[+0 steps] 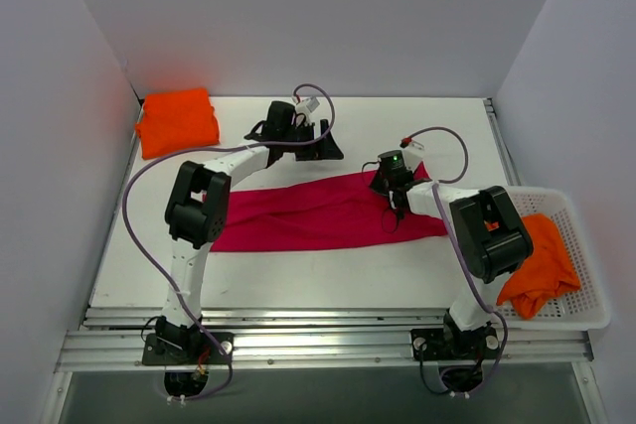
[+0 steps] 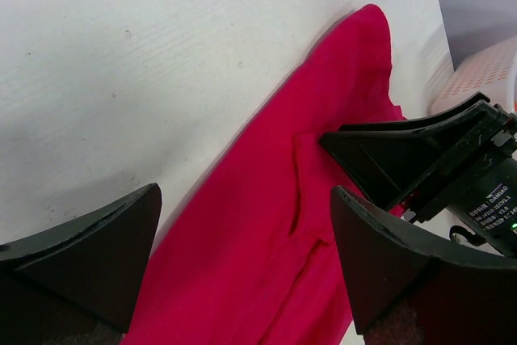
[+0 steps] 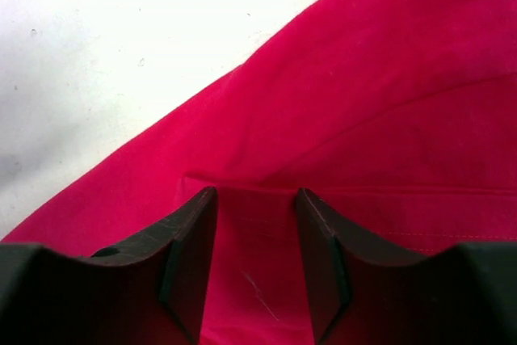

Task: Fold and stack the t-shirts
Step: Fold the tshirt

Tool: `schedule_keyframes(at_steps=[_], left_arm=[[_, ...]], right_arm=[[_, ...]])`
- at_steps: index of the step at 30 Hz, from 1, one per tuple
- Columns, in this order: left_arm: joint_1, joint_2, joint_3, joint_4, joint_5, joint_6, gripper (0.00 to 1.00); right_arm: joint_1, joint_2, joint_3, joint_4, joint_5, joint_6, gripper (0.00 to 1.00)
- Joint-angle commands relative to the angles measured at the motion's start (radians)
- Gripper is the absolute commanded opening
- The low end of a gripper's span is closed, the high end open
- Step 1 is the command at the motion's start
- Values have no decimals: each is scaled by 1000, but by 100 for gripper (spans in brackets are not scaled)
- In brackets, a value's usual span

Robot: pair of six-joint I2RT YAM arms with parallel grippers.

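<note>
- Crimson-pink t-shirt lies flat on the surface as a long band running left to right across the middle, its right end angled up toward the back.
- Right tool is down on the right part of that shirt, near the back edge of the band.
- Right tool fingers stand narrow, and crimson cloth fills the gap between them. A seam runs across just ahead of the tips. Can't tell whether the cloth is actually pinched.
- Left tool is wide, with nothing between the fingers. It sits over the back edge of the shirt, roughly mid-band, aimed toward the right tool.
- In the left wrist view the shirt passes under the gap, with bare surface to the left of it. No contact with the cloth is visible there.
- Folded orange t-shirt sits at the back left corner of the surface, well apart from both tools.
- Another orange t-shirt lies crumpled in the white basket at the right edge, beside the right arm.
</note>
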Motion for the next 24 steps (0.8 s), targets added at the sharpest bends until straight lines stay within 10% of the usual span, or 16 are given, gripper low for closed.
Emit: schedule_keyframes(at_steps=[1,8,24], left_arm=[[-2,25,8,44,28,19,94],[0,52,17,86,35,6,93],[4,54,-9,121,41,-8,90]], right_arm=[[6,24,16,5,17,-2,39],[6,-7,-12,-14,12,-6,0],[43,-152,-73,-56,23,0,0]])
